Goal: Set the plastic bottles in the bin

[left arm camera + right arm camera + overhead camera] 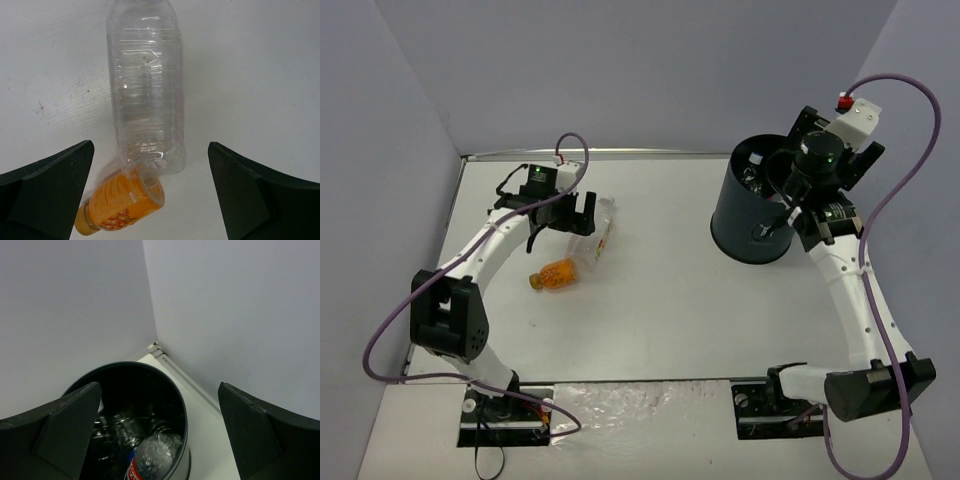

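Orange-filled bottle (120, 207) nearest under my spread left gripper (150, 144); beyond it the clear bottle (145, 90), long axis running straight away between my fingers (50, 190). These 2 lie well left of the bin (740, 212), over which my right gripper (159, 386) hangs spread, empty.

I can read nothing. The label on the orange bottle (121, 201) is blurred — the red label (134, 471) in the bin (131, 365), cut off.
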Action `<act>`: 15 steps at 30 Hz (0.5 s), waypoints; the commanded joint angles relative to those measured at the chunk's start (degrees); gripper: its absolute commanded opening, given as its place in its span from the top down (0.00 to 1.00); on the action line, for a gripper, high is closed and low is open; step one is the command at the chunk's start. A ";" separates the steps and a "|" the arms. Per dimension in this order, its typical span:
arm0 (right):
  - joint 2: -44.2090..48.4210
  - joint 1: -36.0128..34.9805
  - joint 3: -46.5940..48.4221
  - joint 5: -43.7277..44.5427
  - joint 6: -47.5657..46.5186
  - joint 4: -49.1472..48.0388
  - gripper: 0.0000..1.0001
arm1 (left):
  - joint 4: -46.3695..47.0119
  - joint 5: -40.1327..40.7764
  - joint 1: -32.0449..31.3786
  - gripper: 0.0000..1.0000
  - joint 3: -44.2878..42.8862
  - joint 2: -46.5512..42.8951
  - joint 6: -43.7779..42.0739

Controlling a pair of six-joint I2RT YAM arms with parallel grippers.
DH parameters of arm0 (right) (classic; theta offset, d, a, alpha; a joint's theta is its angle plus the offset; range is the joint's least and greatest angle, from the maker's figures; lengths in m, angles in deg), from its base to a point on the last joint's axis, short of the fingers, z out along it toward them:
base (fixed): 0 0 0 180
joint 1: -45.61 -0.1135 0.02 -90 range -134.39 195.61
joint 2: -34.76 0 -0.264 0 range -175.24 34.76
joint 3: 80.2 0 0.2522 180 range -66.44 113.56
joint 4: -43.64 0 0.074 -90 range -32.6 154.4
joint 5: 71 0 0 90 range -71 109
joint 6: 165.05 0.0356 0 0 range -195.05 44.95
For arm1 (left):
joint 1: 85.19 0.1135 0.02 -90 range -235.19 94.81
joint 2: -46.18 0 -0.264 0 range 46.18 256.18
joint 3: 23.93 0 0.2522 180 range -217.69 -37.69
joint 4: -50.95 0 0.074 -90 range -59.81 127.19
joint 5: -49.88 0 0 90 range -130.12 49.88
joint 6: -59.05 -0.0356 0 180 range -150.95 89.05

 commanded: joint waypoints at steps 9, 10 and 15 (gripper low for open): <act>7.14 -0.42 -6.54 -12.56 7.06 -1.80 0.00 | 0.79 1.10 -0.22 0.03 -6.71 8.91 -2.17; 7.10 -0.37 -7.05 -12.91 7.35 -1.70 0.00 | 0.96 0.74 -0.32 0.03 -6.85 9.35 -1.96; 6.56 -0.41 -9.41 -13.93 9.33 -1.44 0.00 | 1.41 -0.85 -0.93 0.03 -8.00 11.37 -1.08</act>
